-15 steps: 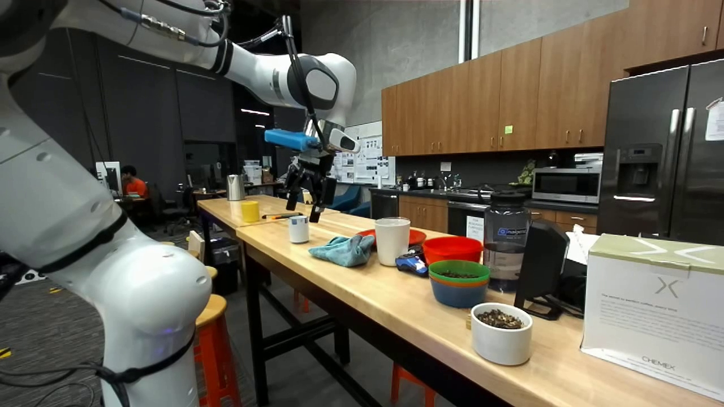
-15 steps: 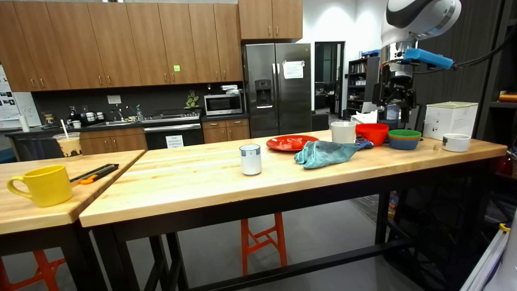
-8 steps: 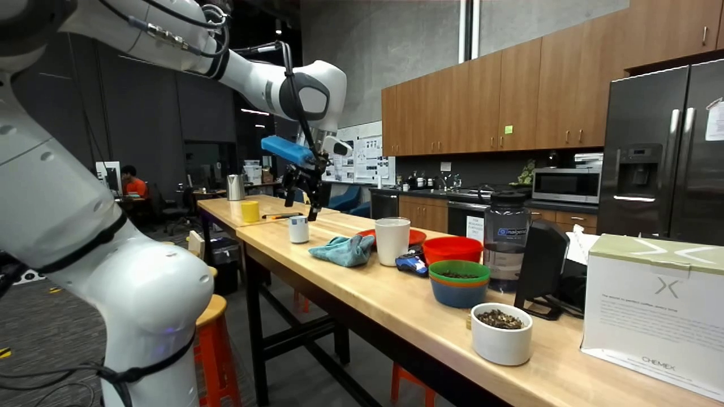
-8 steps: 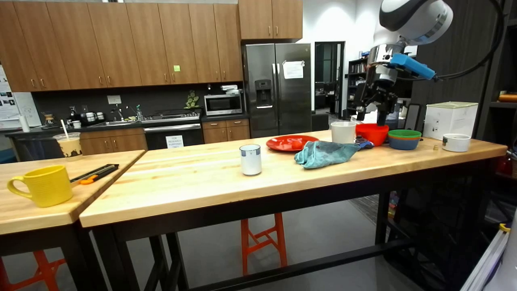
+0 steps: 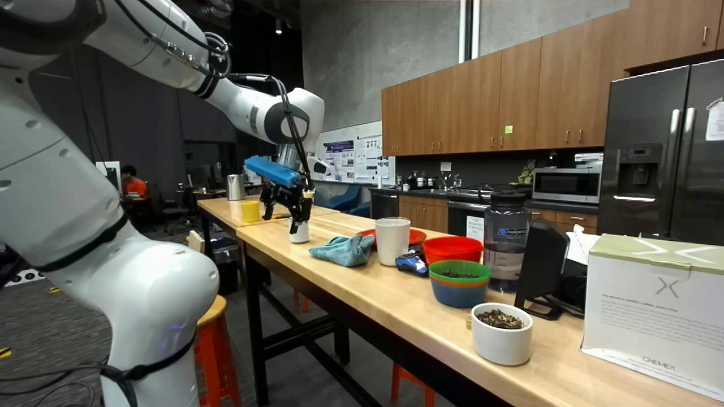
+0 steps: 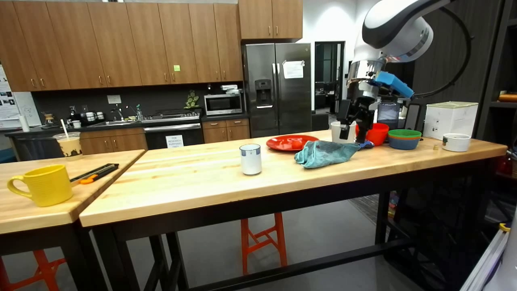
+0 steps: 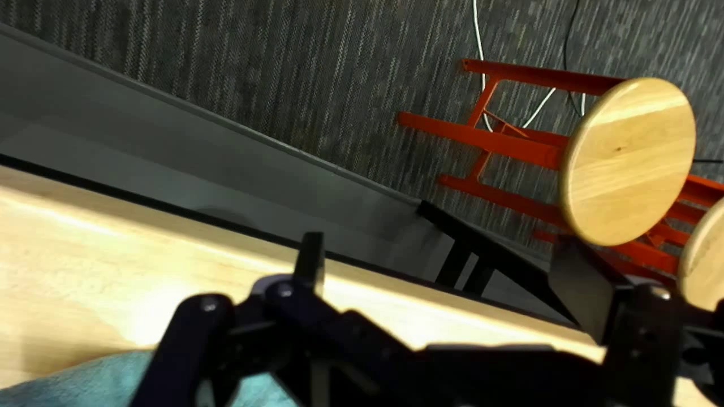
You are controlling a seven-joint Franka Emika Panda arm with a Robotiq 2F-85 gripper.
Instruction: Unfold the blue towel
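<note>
The blue-green towel (image 5: 343, 251) lies crumpled and folded on the wooden table (image 5: 317, 277). It shows in both exterior views (image 6: 327, 154), and part of it shows at the lower left of the wrist view (image 7: 96, 380), partly hidden by the gripper. My gripper (image 6: 352, 136) is tilted and hangs above the table, over the towel's right end as seen in that exterior view. In an exterior view, my gripper (image 5: 281, 220) overlaps the white mug. In the wrist view, the fingers (image 7: 447, 274) are wide apart with nothing between them, near the table's edge. The gripper does not touch the towel.
A white mug (image 6: 251, 160), a red plate (image 6: 288, 142), a white cup (image 5: 392, 242) and a red bowl (image 5: 452, 249) stand near the towel. Stacked bowls (image 5: 459, 285) and a white bowl (image 5: 501, 339) are farther along. Wooden stools (image 7: 628, 161) stand by the table.
My gripper has come down and moved left in both exterior views, tilting more. It now overlaps the white mug in an exterior view. The towel has not moved.
</note>
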